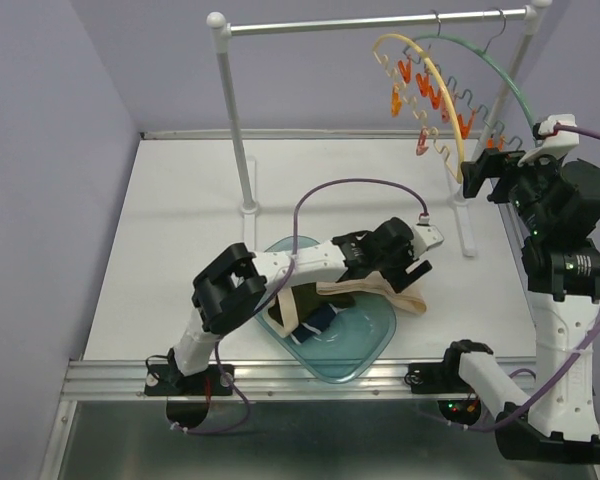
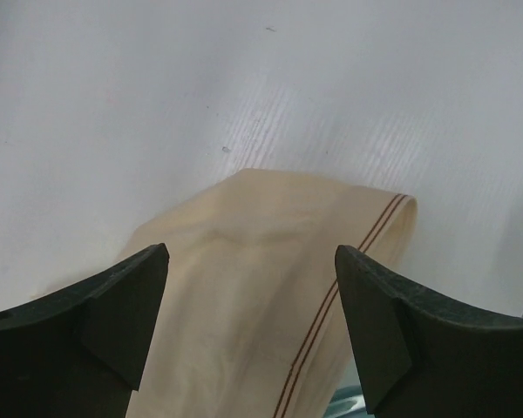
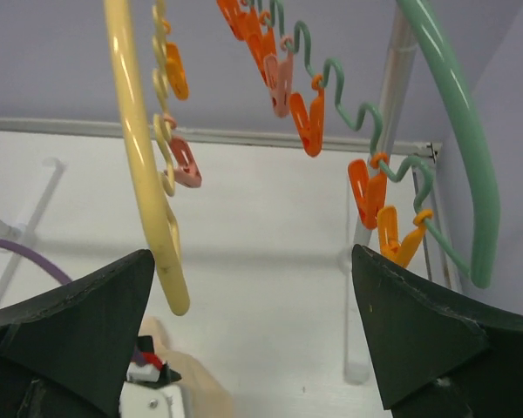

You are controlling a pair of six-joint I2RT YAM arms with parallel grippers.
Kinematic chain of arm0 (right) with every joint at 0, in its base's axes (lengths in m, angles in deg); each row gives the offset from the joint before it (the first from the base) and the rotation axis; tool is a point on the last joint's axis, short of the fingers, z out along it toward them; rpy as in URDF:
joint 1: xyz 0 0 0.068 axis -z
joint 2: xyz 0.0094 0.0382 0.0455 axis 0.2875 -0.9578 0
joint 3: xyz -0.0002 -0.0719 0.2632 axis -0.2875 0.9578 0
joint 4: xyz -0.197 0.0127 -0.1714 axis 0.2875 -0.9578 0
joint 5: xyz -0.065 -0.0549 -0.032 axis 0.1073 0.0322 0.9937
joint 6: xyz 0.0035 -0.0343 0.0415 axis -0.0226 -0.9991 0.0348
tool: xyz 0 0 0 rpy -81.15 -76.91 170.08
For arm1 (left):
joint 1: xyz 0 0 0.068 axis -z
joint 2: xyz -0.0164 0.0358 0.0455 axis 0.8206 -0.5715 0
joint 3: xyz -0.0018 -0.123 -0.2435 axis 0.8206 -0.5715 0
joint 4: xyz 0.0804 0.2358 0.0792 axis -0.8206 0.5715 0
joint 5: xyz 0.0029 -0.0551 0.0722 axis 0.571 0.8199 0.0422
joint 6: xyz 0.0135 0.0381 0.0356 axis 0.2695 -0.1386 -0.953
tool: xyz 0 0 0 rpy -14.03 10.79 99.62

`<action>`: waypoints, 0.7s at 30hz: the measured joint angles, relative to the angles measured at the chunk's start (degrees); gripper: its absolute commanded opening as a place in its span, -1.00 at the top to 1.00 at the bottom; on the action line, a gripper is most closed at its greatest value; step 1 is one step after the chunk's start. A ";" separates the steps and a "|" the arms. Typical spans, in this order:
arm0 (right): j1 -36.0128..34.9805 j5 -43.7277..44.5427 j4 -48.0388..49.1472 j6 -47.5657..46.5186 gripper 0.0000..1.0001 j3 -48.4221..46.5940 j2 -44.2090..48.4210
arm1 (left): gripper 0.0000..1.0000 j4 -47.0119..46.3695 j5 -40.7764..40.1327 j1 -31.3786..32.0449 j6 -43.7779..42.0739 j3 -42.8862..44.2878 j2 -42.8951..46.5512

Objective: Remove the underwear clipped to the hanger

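The pale beige underwear (image 1: pixel 380 293) lies draped over the far rim of the teal bowl (image 1: pixel 372 350) and onto the table; it covers the lower middle of the left wrist view (image 2: pixel 270 287). The navy brief (image 1: pixel 315 322) and the dark olive one (image 1: pixel 288 306) lie in the bowl. My left gripper (image 1: pixel 417 262) is open just above the beige garment, holding nothing. The yellow hanger (image 1: pixel 432 80) and green hanger (image 1: pixel 500 85) hang on the rail with bare orange clips (image 3: pixel 309 122). My right gripper (image 1: pixel 485 178) is open and empty, below the hangers.
The white rail stand has a left post (image 1: pixel 235 120) and a right post (image 1: pixel 480 150) on the white table. A purple cable (image 1: pixel 355 185) loops over the left arm. The aluminium rail (image 1: pixel 300 375) runs along the near edge.
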 measured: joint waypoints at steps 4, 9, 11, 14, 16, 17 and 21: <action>0.00 1.29 -1.36 0.35 -1.00 2.93 0.87 | -0.75 6.32 -1.86 0.00 2.91 9.49 -8.00; 0.00 1.68 -2.03 2.03 -1.00 3.85 2.51 | -0.65 14.01 -6.40 0.00 5.11 18.75 -17.55; 0.00 1.66 -2.05 2.78 -1.00 4.13 3.54 | -0.54 15.56 -7.74 -0.04 6.21 21.77 -21.05; 0.00 1.64 -2.05 3.63 -1.00 4.46 4.57 | -0.25 16.09 -10.91 -0.02 6.73 23.04 -21.31; 0.00 1.62 -1.95 4.24 -1.00 5.25 5.40 | 0.47 16.39 -13.09 0.00 7.28 23.02 -21.35; 0.00 1.60 -2.08 4.44 -1.00 5.53 5.55 | 0.76 16.24 -14.47 0.00 7.82 23.02 -21.38; 0.00 1.62 -2.56 5.33 -1.00 6.91 6.69 | 1.00 13.44 -18.38 0.00 7.76 21.18 -20.52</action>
